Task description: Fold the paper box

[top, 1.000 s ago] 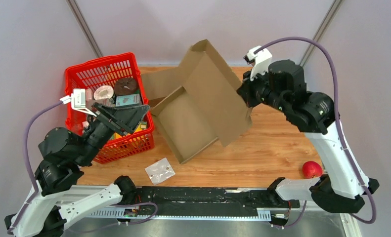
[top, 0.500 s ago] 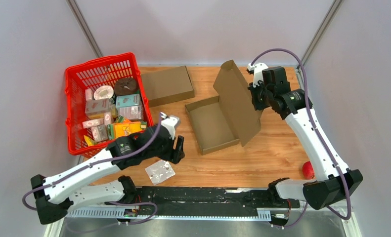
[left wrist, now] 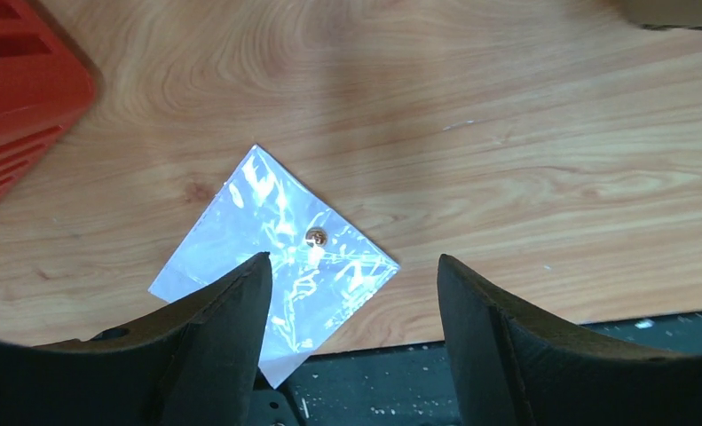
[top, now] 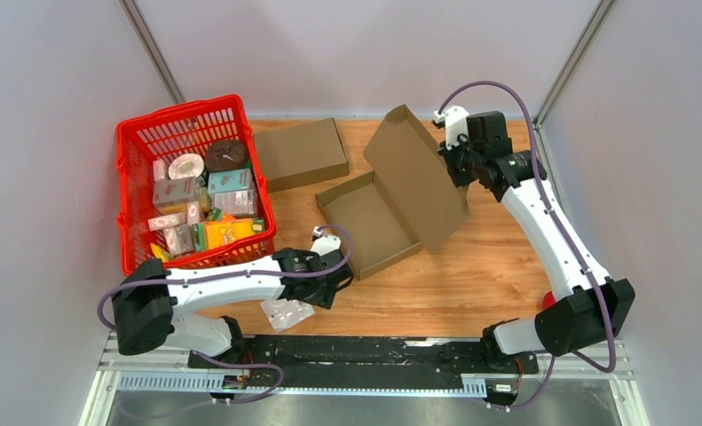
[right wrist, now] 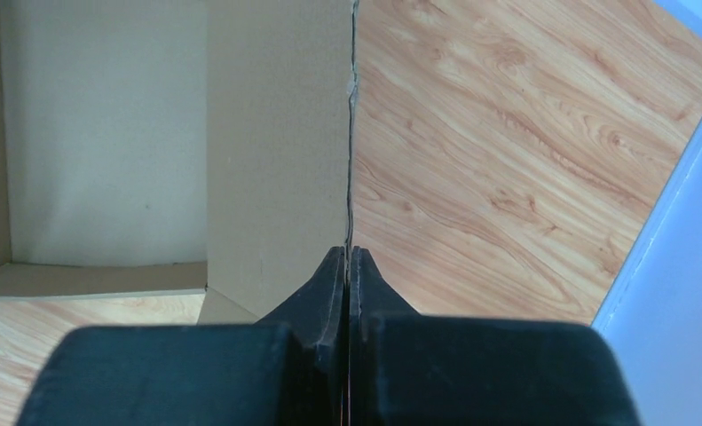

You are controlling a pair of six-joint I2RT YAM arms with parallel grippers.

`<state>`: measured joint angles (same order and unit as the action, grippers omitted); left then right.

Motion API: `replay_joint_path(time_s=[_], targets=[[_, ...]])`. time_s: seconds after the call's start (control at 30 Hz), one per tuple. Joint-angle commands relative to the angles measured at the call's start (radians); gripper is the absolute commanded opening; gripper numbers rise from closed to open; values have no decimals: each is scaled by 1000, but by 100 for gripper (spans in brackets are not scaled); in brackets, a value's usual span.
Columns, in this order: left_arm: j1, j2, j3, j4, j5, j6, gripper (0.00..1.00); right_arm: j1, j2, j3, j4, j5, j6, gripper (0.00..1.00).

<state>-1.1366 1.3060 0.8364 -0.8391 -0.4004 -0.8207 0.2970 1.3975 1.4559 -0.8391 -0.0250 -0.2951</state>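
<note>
Wood-grain covers the surface (top: 480, 266) on which all the things lie. Next in bulk is the red basket (top: 132, 146) at the far left, packed with small cartons and round tins. The paper box (top: 365, 222) sits near the middle of the surface, its brown tray open upward and its lid (top: 418, 173) raised at a tilt from the tray's right side. A flat closed carton (top: 298, 153) lies behind it, just beside the basket and apart from the tray. The right claw (top: 449, 164) is clenched on the lid's far right edge. From overhead the wrist partly masks that grip, but the right wrist camera shows both fingers pressed together with the thin cardboard edge running straight between them, cardboard to the left and bare wood to the right. The left claw (top: 336, 284) hangs low near the tray's near corner, released and holding nothing. Overhead its jaws are hard to read, while its own camera shows the two fingers (left wrist: 223, 328) spread wide above a clear plastic pouch (left wrist: 276, 235) that overlaps the surface's near edge. Only that close view reveals a tiny gold bead (left wrist: 315, 236) on the pouch.
</note>
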Motion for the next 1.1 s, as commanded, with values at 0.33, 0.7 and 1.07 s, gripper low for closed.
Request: replay_joint_path(time_s=[0.33,0.7,1.07], targets=[[-218,178,42,-270,-205,-187,69,4,-109,-31,110,-70,-3,0],[-411,460,127,-347,-249,-153,63,7,-164,-61,144,-89,13,0],[-328,572,99,-273,-187,-129,55,8,-212,-77,167,-85,16,0]])
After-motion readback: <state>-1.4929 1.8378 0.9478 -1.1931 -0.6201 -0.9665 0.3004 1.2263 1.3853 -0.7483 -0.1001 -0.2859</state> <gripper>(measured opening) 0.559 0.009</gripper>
